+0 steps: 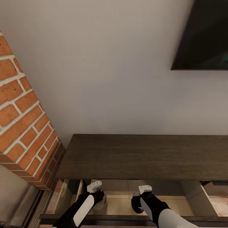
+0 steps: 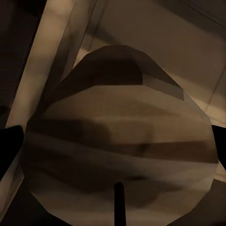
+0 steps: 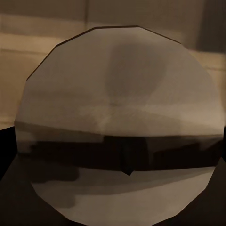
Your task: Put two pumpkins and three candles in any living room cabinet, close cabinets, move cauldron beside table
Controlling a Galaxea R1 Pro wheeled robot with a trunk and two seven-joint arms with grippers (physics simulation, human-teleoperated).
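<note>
The dark-brown cabinet [image 1: 142,155] stands against the wall, and one drawer [image 1: 120,194] below its flat top is pulled out, showing a pale inside. Both arms reach down into that drawer. My left gripper [image 1: 100,202] [image 2: 113,146] is closed around a pale rounded candle [image 2: 117,127] with a dark wick; its dark fingers [image 2: 9,148] press on both sides. Beside it in the same drawer, my right gripper [image 1: 136,205] [image 3: 113,155] holds another pale candle [image 3: 117,108] the same way.
A red brick pillar [image 1: 22,120] rises just left of the cabinet. A dark wall screen [image 1: 205,38] hangs at upper right. A grey ledge [image 1: 15,196] sits at lower left. The drawer's dark front rail [image 1: 120,218] crosses under my forearms.
</note>
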